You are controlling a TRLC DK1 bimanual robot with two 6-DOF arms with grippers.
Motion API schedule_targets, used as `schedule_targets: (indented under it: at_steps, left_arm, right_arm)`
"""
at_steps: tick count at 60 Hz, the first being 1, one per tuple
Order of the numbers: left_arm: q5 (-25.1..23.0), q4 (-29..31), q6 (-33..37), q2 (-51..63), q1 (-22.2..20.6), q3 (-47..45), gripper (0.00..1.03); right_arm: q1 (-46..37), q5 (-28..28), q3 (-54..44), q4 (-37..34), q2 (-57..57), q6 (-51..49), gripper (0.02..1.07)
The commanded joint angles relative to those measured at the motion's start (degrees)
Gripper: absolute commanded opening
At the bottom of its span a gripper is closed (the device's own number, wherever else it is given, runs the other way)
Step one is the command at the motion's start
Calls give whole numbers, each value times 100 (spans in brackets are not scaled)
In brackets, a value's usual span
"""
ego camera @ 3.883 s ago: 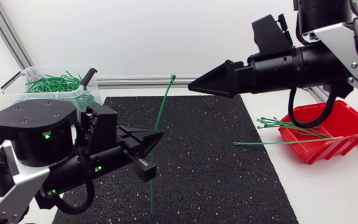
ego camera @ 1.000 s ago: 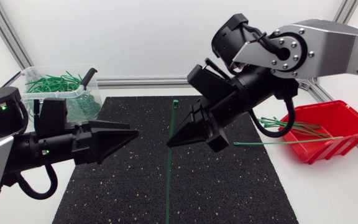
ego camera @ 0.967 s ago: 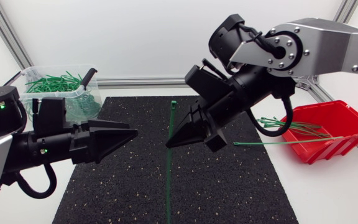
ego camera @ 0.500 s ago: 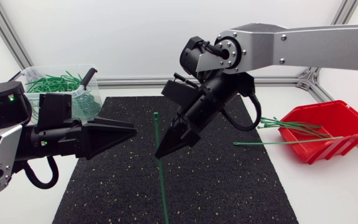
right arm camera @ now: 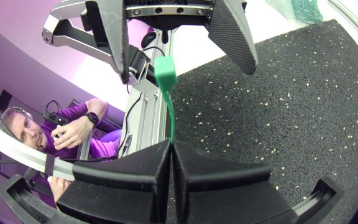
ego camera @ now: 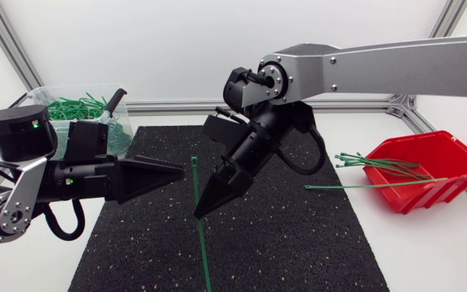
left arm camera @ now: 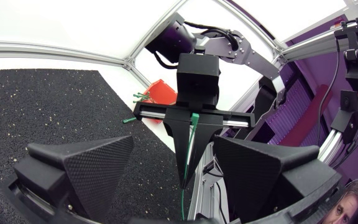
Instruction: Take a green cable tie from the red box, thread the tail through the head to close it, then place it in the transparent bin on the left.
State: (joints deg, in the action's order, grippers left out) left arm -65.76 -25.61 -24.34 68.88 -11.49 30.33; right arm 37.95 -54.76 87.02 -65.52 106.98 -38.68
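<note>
My right gripper (ego camera: 200,212) is shut on a green cable tie (ego camera: 196,185), which stands nearly upright over the black mat. Its head is up and its tail hangs down past the fingers. In the right wrist view the tie (right arm camera: 168,106) rises from the shut right gripper (right arm camera: 171,147). My left gripper (ego camera: 180,169) is open and level, with its tips just left of the tie's head. In the left wrist view the tie (left arm camera: 191,140) stands in the gap of my left gripper (left arm camera: 178,186). The red box (ego camera: 433,170) sits at the right. The transparent bin (ego camera: 35,122) is at the back left.
Several green ties lie in the red box, and one long tie (ego camera: 363,186) sticks out over its rim onto the table. The bin holds a heap of closed ties (ego camera: 71,107). The black speckled mat (ego camera: 290,235) covers the table's middle.
My right arm has carried the tie leftward and lower, up to my left gripper. The left gripper's fingers have spread wider and the arm has shifted a little to the right.
</note>
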Motion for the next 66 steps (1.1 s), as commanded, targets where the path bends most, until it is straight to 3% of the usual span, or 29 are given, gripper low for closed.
schedule_targets:
  at_steps: [1,19,40,51,66]
  left_arm:
    - [-104,-111,-150,117,-91,167,90]
    - [-122,-208,-194,178,-266,140,75]
    - [-113,-287,-238,257,-398,114,23]
    - [-122,-349,-238,345,-390,52,23]
    - [-122,-357,-264,336,-390,26,14]
  right_arm:
    - [63,-61,96,-84,174,-149,8]
    - [116,-193,87,-154,315,-281,8]
    - [107,-263,131,-146,315,-334,8]
    - [72,-289,122,-119,297,-351,8]
    - [72,-298,139,-110,288,-342,8]
